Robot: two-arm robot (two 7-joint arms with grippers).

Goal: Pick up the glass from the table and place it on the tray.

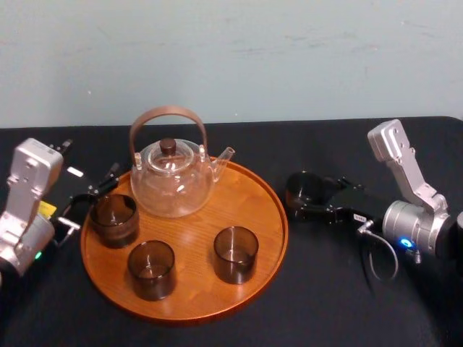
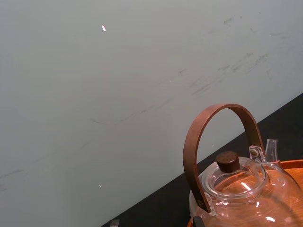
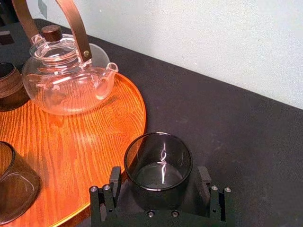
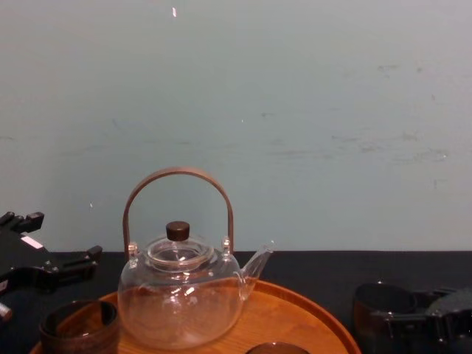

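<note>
The right end effector lies low on the surface with its two black fingers apart, one on each side of the glass. In the right wrist view a narrow gap shows between each finger and the glass wall, so the fingers bracket the glass without clamping it. The glass is dark and smoky, stands upright on the black cloth, and sits just beside the rim of the tray, off the tray at about its 2 o'clock. The left end effector rests at the tray's 9 o'clock edge with its fingers apart and nothing between them, close to a brown cup that stands on the tray at 9 o'clock. A clear teapot with a curved brown handle and a dark knob on its lid stands on the tray at 12 o'clock, its spout pointing toward 2 o'clock. A second cup stands at 7 o'clock and a third cup at 4 o'clock, both upright on the wood. The black cloth covers the surface from edge to edge, and behind it rises a pale blue-green wall marked with faint scuffs.
</note>
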